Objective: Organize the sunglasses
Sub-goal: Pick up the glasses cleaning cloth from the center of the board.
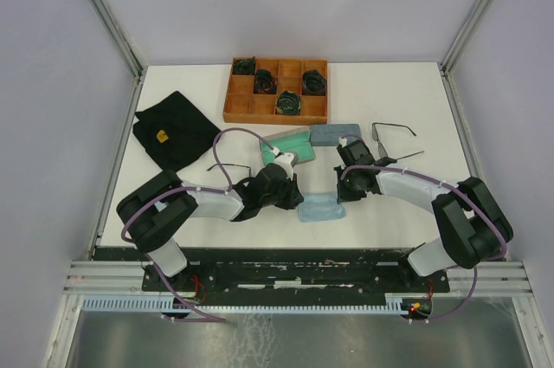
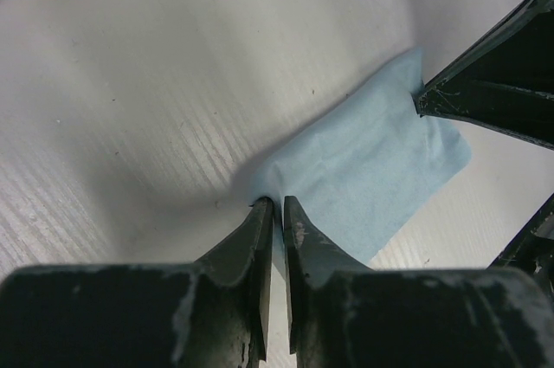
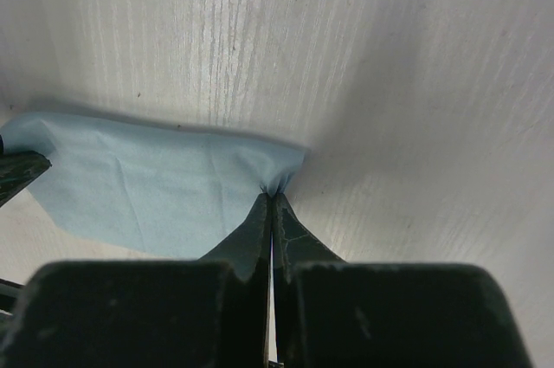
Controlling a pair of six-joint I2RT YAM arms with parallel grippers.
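Left gripper (image 1: 293, 197) and right gripper (image 1: 340, 196) meet over blue cloth (image 1: 320, 210). Sunglasses (image 1: 394, 131) lie beyond the right one. Wooden tray (image 1: 251, 117) farther off, four compartments holding dark green coils (image 1: 288, 104).
Left wrist: jaws a slit apart at cloth's corner.
Right wrist: jaws pinched together on the cloth's puckered corner.

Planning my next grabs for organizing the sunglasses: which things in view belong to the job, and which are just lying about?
Job: sunglasses; grey case beside them; teal case; probably the blue cloth, pinched in the right gripper.
Lying about: black cloth; wooden tray of dark coiled bundles.
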